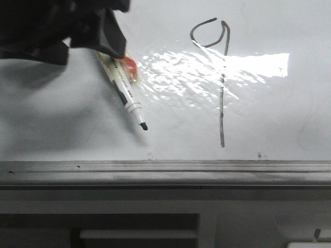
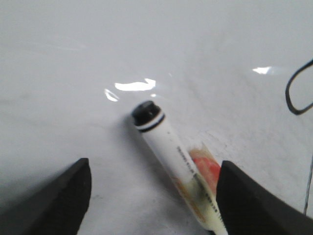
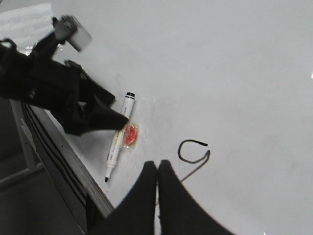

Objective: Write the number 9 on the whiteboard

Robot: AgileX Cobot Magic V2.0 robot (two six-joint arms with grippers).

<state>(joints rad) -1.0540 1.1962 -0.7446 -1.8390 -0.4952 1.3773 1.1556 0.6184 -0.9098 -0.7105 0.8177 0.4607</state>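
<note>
The whiteboard (image 1: 279, 119) is glossy white with a bright glare patch. The number 9 (image 1: 222, 93) is drawn in black, a small open loop over a long tail; part of its loop shows in the left wrist view (image 2: 292, 93) and in the right wrist view (image 3: 191, 152). A white marker (image 1: 125, 92) lies uncapped on the board, tip toward the frame, with a red-and-clear wrapper (image 1: 129, 66) on its barrel. My left gripper (image 2: 156, 200) is open over the marker (image 2: 171, 147), which lies close to one finger. My right gripper (image 3: 157, 164) is shut and empty above the 9.
The board's grey metal frame edge (image 1: 165, 170) runs along the near side, with a grey stand and slot (image 1: 137, 232) below it. My left arm (image 3: 54, 93) hangs dark over the board's edge beside the marker (image 3: 117, 142).
</note>
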